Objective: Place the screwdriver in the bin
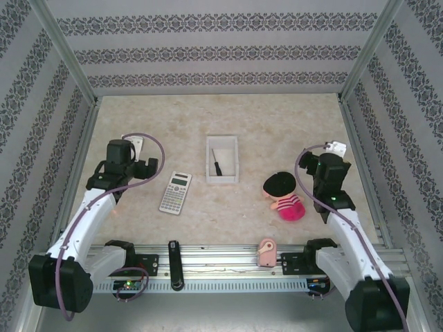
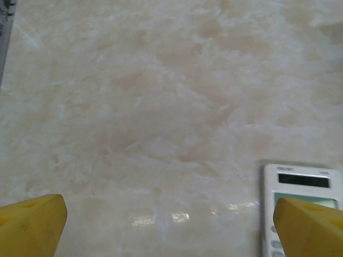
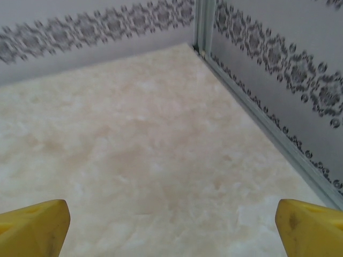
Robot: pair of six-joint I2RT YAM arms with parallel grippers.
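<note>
White plastic walls of the bin [image 1: 222, 181] are seen around the screwdriver [image 1: 217, 166], which is laid inside, well apart from both grippers. The left gripper [image 2: 169, 222] is held spread near the calculator [image 2: 303, 184]; the right gripper [image 3: 171, 222] is likewise spread.

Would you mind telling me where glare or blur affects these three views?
Left wrist: glare patches on the table, the calculator slightly soft, left fingertips blurred. Right wrist: even light, no glare, right fingertips soft. Top external: evenly lit, faint shadows, screwdriver readable inside the bin.
</note>
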